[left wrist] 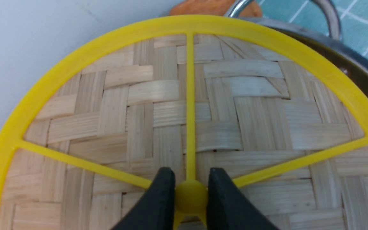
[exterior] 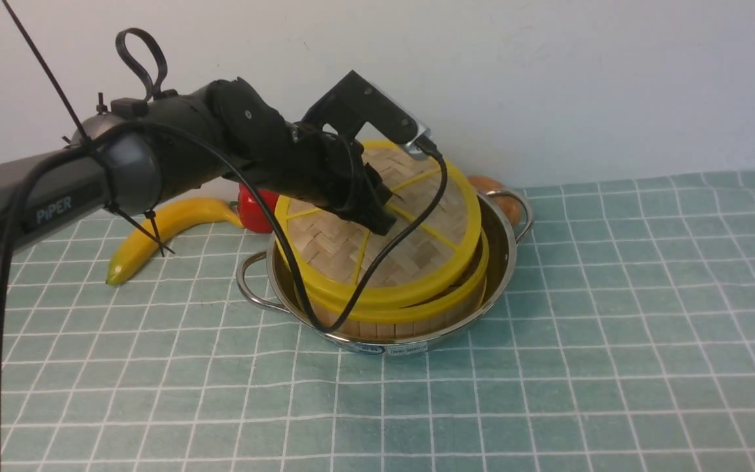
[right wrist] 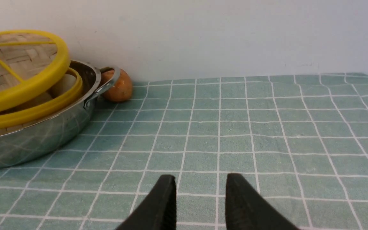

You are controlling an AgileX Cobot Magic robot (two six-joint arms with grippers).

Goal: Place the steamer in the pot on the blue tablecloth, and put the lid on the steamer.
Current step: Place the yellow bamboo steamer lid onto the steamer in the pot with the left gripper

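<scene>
The woven lid [exterior: 351, 246] with yellow rim and spokes hangs tilted over the steamer [exterior: 417, 309], which stands inside the steel pot [exterior: 503, 262] on the blue tablecloth [exterior: 613, 328]. My left gripper [exterior: 383, 219] is shut on the lid's yellow centre knob [left wrist: 190, 198], one black finger on each side. In the right wrist view the lid [right wrist: 18, 64] is lifted off the steamer rim [right wrist: 34, 111] on the side facing that camera, and pale buns show in the gap. My right gripper [right wrist: 200, 182] stands open over bare cloth, to the right of the pot [right wrist: 37, 140].
A banana [exterior: 161, 229] and a red pepper [exterior: 256, 210] lie behind the pot on the left. An orange-brown vegetable [right wrist: 118, 86] sits by the pot's far handle [exterior: 515, 203]. A white wall closes the back. Cloth stretches to the right and front.
</scene>
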